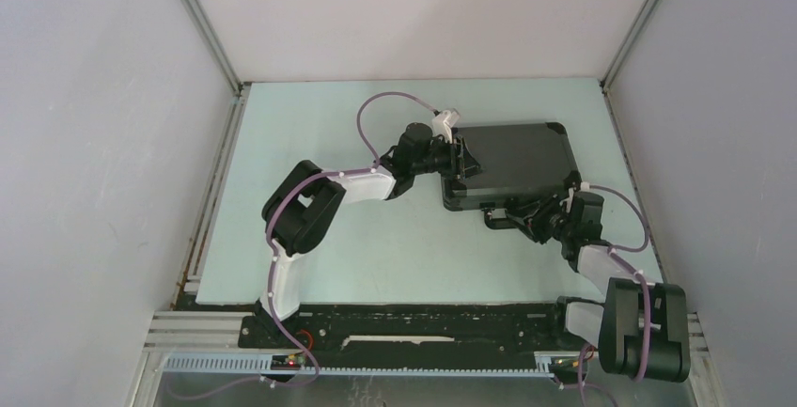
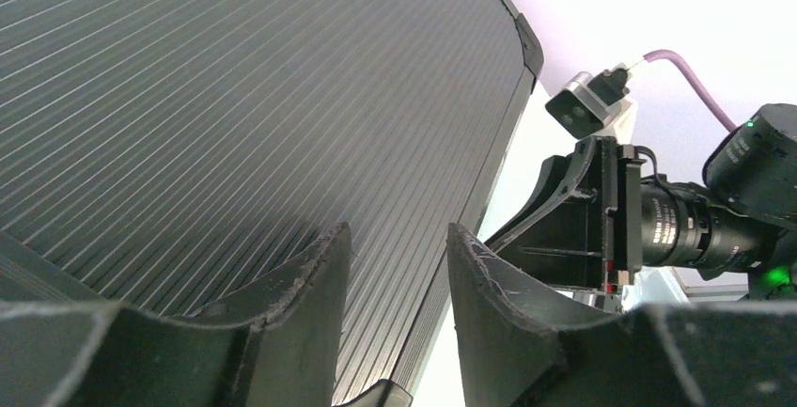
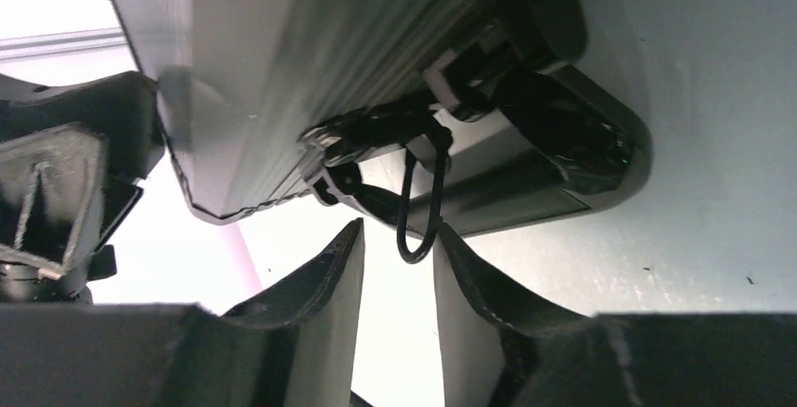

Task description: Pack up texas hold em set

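The black hard case (image 1: 512, 163) lies on the pale green table, lid down or nearly so. Its ribbed lid fills the left wrist view (image 2: 235, 97). My left gripper (image 1: 461, 158) is at the case's left edge; its jaws (image 2: 399, 238) stand open over the lid with nothing between them. My right gripper (image 1: 526, 219) is at the case's front side by the handle (image 3: 573, 158). It is open (image 3: 399, 233), and a thin black wire loop (image 3: 418, 228) from the latch hangs between its fingertips. Chips, cards and buttons are out of view.
White walls close in the table (image 1: 376, 247) on the left, back and right. The right arm's gripper and wrist camera (image 2: 601, 219) show just past the case's edge in the left wrist view. A black rail (image 1: 414, 327) runs along the near edge.
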